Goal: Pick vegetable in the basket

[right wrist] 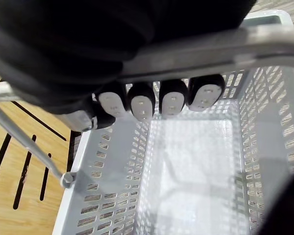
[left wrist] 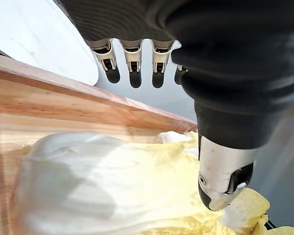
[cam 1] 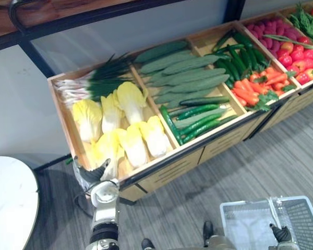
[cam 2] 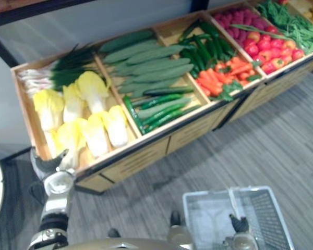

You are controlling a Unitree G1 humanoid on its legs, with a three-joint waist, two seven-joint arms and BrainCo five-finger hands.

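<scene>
A round white table (cam 1: 10,203) stands left of the cabbage compartment (cam 1: 68,127), well apart from it. The left hand (cam 1: 89,173) sits at that compartment's near left corner. In its wrist view the fingers (left wrist: 133,61) reach out straight and uncurled past the wooden rim (left wrist: 63,105). The thumb (left wrist: 220,181) stands apart from them, low over the nearest napa cabbage (left wrist: 103,191). The hand grips nothing, and whether the thumb tip touches the leaf cannot be told. The napa cabbages (cam 1: 120,130) lie packed side by side across the compartment, with spring onions (cam 1: 91,83) along its far edge. In the compartment to its right lie long pale green gourds (cam 1: 182,73), with dark cucumbers (cam 1: 198,117) in front of them. Farther right are carrots (cam 1: 255,86), then tomatoes (cam 1: 302,60). Grey plank floor (cam 1: 198,198) runs along the front of the cabbage compartment and lies between it and a grey plastic basket (cam 1: 240,213), which hangs well to its right and nearer the robot. The right hand (cam 1: 279,234) carries the basket, and its fingers (right wrist: 142,100) are wrapped round the basket handle (right wrist: 210,46).
</scene>
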